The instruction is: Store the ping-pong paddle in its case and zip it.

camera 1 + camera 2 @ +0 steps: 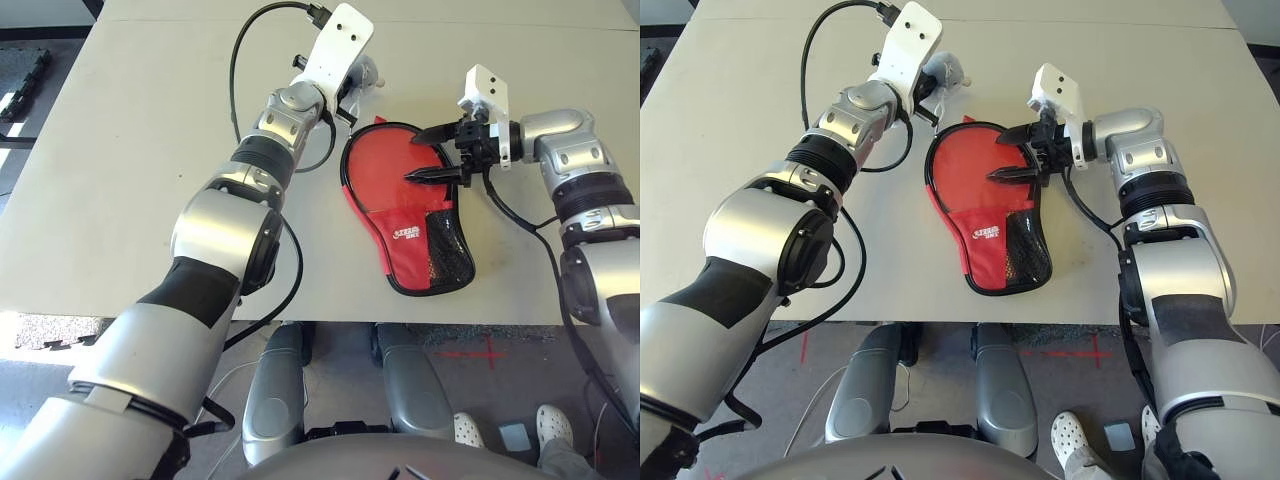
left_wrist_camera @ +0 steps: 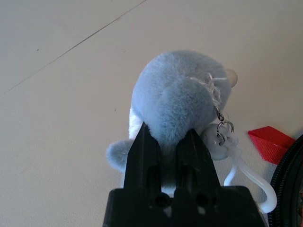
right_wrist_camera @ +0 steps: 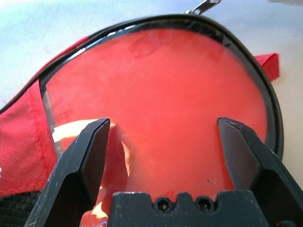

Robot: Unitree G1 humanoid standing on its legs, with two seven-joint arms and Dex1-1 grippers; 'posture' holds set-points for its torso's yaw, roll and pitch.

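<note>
Paddle (image 1: 395, 165) lay inside the case (image 1: 405, 245) on the table (image 1: 120, 150), its red face showing through the clear window of the round end; judged stiff, light and flat, the case soft and floppy, best taken at the black zipper rim. Head views: right gripper (image 1: 432, 153) hovered over the paddle face, fingers wide apart; left gripper (image 1: 350, 105) beyond the case's far edge. Left wrist view: fingers (image 2: 144, 151) together, pressed into a grey plush toy (image 2: 180, 99) with a white clip, near the rim and a likely obstruction. Right wrist view: fingers (image 3: 87, 151) spread above the red face.
</note>
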